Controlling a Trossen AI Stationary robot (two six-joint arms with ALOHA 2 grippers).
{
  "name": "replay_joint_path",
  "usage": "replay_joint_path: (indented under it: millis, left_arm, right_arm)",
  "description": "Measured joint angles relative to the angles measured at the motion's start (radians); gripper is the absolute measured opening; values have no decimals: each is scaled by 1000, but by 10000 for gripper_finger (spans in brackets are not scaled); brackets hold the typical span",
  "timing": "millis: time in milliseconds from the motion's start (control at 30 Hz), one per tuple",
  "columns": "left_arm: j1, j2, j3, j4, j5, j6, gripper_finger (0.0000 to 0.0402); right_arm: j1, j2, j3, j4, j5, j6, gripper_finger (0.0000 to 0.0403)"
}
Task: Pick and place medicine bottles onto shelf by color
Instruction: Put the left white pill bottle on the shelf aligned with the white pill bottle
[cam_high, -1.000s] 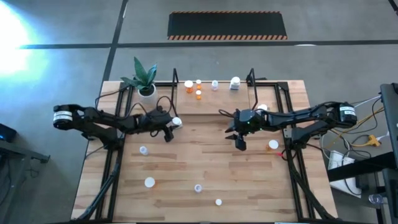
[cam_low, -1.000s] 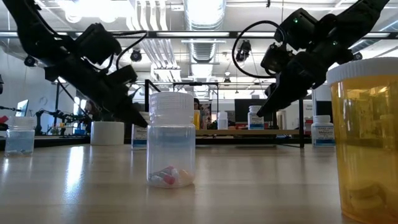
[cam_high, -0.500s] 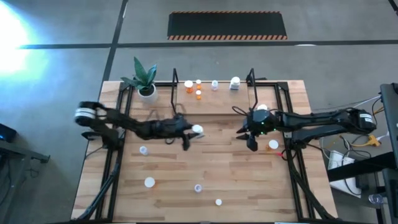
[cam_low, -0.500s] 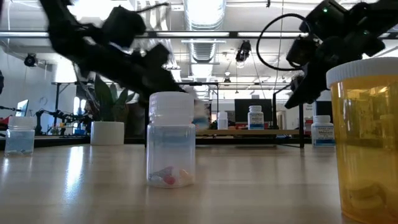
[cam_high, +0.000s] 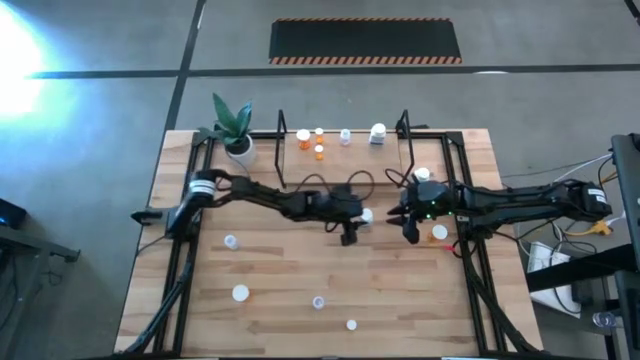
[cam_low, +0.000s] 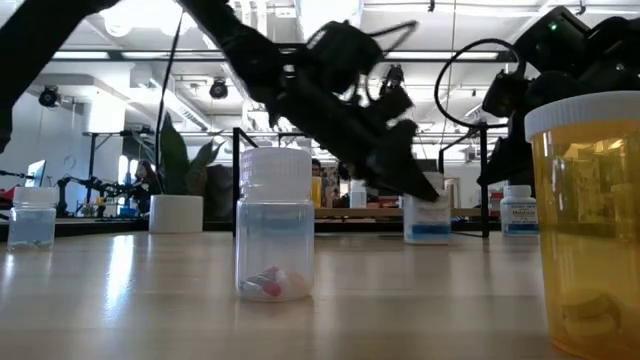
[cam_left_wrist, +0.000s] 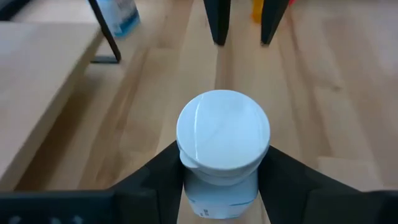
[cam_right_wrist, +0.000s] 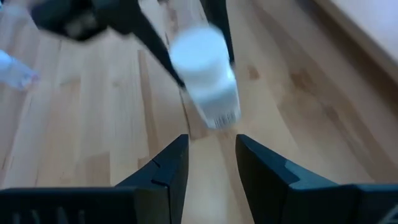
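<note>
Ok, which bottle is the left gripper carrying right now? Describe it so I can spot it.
Start from the shelf at the table's far edge and come toward the table's middle, where the two arms nearly meet. There the left gripper holds a white-bodied bottle with a white cap and a blue-printed label. The orange bottle lies beside the right gripper.

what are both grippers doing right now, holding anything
Left gripper: shut on a white medicine bottle, carried above mid-table.
Right gripper: open and empty, facing that bottle.
</note>
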Motion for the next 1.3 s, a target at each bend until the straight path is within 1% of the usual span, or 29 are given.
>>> replay_joint_path:
  millis: [67,167,500,600,700,767,867,967,1067,1133,1200,1300]
  left_arm:
    - [0,35,53,-29,-1,8,163]
    - [-1,60,81,-26,-1,7,175]
    - [0,63,75,-7,-1,12,187]
    - [0,58,75,-29,-1,32,205]
    - [1,20,74,-101,-1,63,237]
    - [5,-21,70,-157,0,66,262]
    - [11,-96,34,-235,-1,62,293]
    - [15,-169,-47,-227,-34,48,310]
    - [15,-235,-165,-128,-127,19,315]
    - [15,-263,-256,-21,-181,-1,315]
    - [15,-286,-357,107,-205,-24,315]
    - [12,-304,-480,344,-207,-59,315]
  right_arm:
    - [0,-3,-13,35,2,-3,123]
    - [0,-1,-29,62,-2,-4,123]
    - [0,3,-39,67,-12,-80,123]
    - [0,3,-39,88,-7,-127,123]
    - [-3,3,-32,97,-4,-149,125]
    - [-3,3,-20,97,0,-152,132]
    - [-3,3,-2,96,11,-156,158]
    - [-3,21,18,96,22,-156,195]
    - [-3,64,37,98,24,-166,232]
    - [-3,108,47,121,23,-188,251]
    - [-3,154,59,146,23,-215,265]
    - [-3,218,95,162,22,-252,273]
